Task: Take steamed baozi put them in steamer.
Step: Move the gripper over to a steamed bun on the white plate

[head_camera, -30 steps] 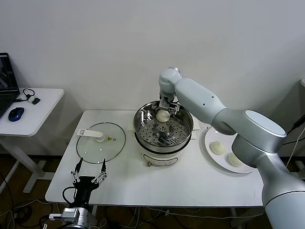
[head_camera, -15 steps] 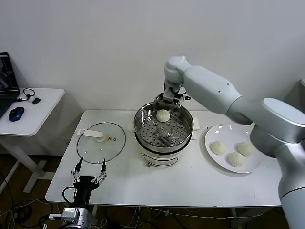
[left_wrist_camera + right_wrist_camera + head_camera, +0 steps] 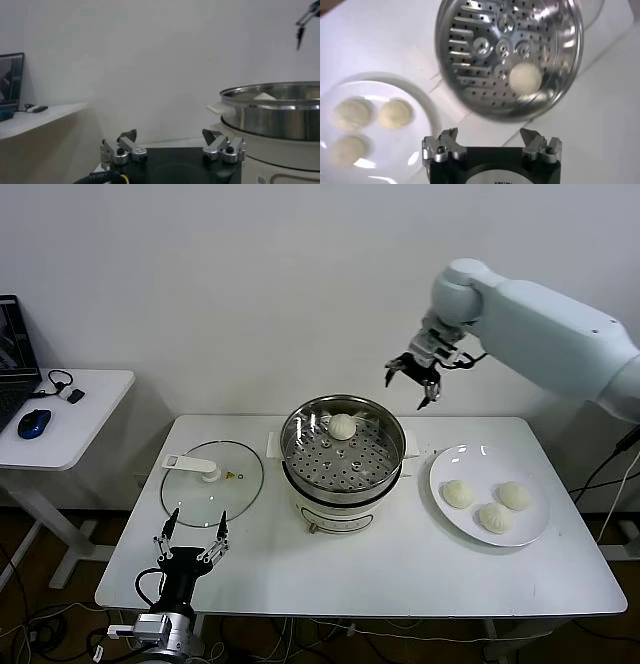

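High above the desk (image 3: 330, 574), the right pincer (image 3: 415, 374) hangs spread and empty. Below it, one steamed baozi (image 3: 342, 425) sits in the steamer (image 3: 343, 446); three more lie on the white plate (image 3: 445, 464) beside. Near the desk's front edge, the left pincer (image 3: 188, 541) waits, spread.

We see a plain white wall (image 3: 200, 274) behind a white table (image 3: 400, 569); on the left stands a smaller side table (image 3: 70, 424).
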Robot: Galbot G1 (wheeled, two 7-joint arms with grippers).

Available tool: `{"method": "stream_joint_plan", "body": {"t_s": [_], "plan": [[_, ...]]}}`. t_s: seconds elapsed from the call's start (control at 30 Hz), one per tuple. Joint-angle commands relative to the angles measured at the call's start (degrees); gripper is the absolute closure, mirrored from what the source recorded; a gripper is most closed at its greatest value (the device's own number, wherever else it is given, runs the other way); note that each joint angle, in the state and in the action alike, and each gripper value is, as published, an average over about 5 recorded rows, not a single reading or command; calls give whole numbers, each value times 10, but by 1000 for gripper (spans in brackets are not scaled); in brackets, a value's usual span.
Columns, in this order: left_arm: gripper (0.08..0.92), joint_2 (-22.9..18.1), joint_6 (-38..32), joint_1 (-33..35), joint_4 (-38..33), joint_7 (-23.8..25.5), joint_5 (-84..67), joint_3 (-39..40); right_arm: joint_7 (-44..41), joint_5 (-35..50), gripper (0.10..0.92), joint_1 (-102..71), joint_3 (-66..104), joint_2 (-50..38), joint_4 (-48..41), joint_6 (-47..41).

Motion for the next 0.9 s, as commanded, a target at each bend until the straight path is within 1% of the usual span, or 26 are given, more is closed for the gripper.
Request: {"method": "stream_joint_plan", "body": {"t_s": [0.03, 0.23, 0.47, 0.63, 0.9], "plan": [[177, -4, 11, -4, -20, -2, -6, 6, 5, 31, 203, -71, 36, -133, -4, -88], [177, -3, 13, -9, -31, -16, -5, 5, 27, 14, 203, -171, 102, -158, 5, -125], [177, -2, 17, -11, -32, -16, -3, 5, 34, -17, 203, -255, 143, -154, 1, -144], [177, -1, 17, -9, -32, -16, -4, 4, 34, -43, 203, -286, 150, -135, -21, -143], [177, -1, 16, -2, -29, -15, -5, 1, 52, -88, 203, -321, 196, -72, -87, -129]]}}
